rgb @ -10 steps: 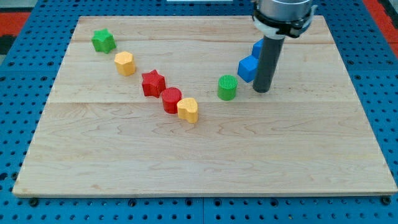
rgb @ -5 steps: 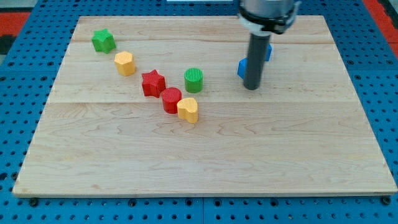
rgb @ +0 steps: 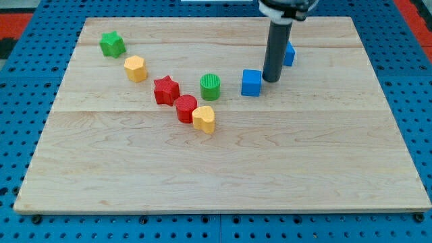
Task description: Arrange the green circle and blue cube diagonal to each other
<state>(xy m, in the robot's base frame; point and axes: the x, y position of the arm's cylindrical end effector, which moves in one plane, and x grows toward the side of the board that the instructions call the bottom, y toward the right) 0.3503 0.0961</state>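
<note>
My tip point(rgb: 271, 80) just right of blue cube point(rgb: 251, 83), near touching; no claw on rod, holds nothing; ribbed green circle block point(rgb: 210, 87) left of cube on wooden board point(rgb: 304, 169)

The board point(rgb: 223, 162) is pale blond wood with fine grain lines, sitting on a bright blue pegboard point(rgb: 27, 94) dotted with dark holes; a patch of red point(rgb: 415, 13) shows at the view's top right corner. The rod is dark grey, nearly black, down to my tip point(rgb: 271, 80). Just beside the tip, to the view's left, the blue cube point(rgb: 251, 83) is a strong mid-blue, and a second blue block point(rgb: 289, 54) peeks from behind the rod. The green circle point(rgb: 210, 87) is ribbed grass green. Farther left: red cylinder point(rgb: 186, 109), red star point(rgb: 166, 90), two yellow-orange blocks point(rgb: 204, 119) point(rgb: 136, 68), a green star point(rgb: 112, 44).
</note>
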